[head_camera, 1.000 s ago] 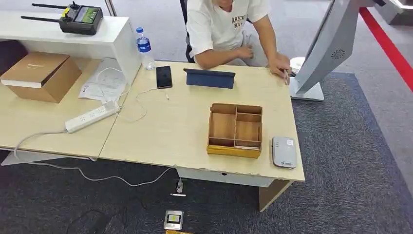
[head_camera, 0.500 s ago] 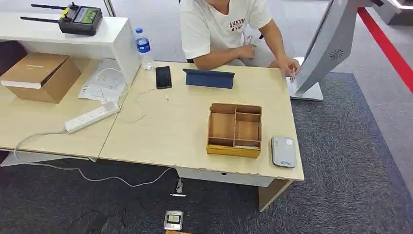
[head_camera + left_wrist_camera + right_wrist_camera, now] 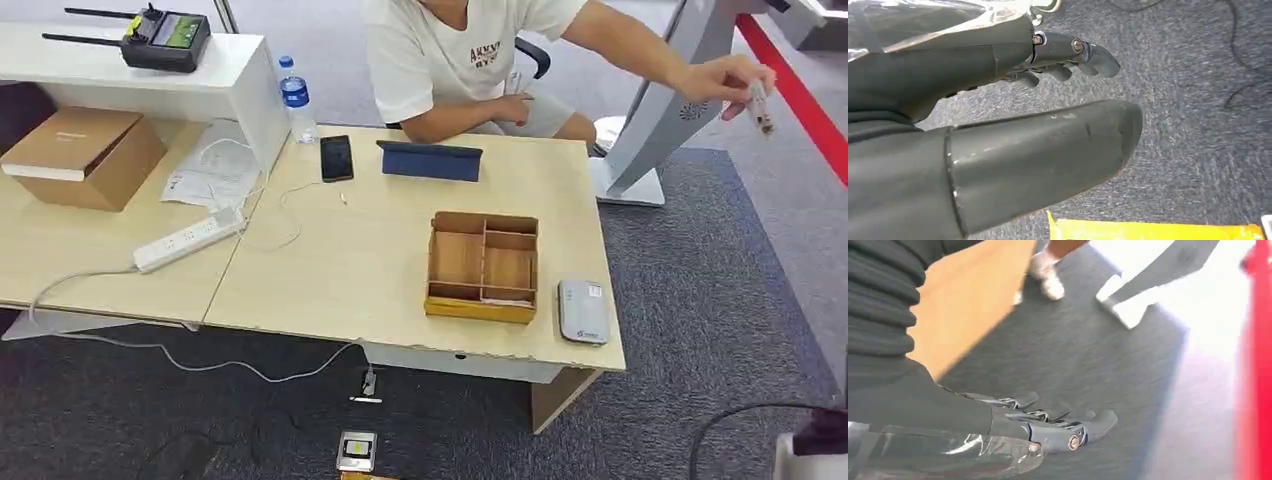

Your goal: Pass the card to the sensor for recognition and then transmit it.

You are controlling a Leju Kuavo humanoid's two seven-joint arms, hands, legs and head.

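A seated person (image 3: 455, 60) behind the table stretches an arm out to the far right, and their hand (image 3: 722, 80) holds a small pale card (image 3: 760, 104) in the air, off the table. The grey-white card sensor (image 3: 583, 311) lies flat at the table's front right corner, beside a wooden divided tray (image 3: 483, 265). My left hand (image 3: 1048, 100) hangs over the dark carpet with its fingers apart and holds nothing. My right hand (image 3: 1048, 425) is also low over the carpet beside the table edge, fingers stretched out and holding nothing.
On the table (image 3: 360, 270) lie a phone (image 3: 336, 158), a folded blue tablet case (image 3: 430, 160), a water bottle (image 3: 296, 98), a power strip (image 3: 190, 240) and a cardboard box (image 3: 82, 155). A white kiosk stand (image 3: 660, 110) rises at the far right. A small device (image 3: 356, 452) sits on the floor.
The person's arm has lifted from the table's far right corner and swung out to the right with the card. A dark part with a cable has come into the head view's bottom right corner.
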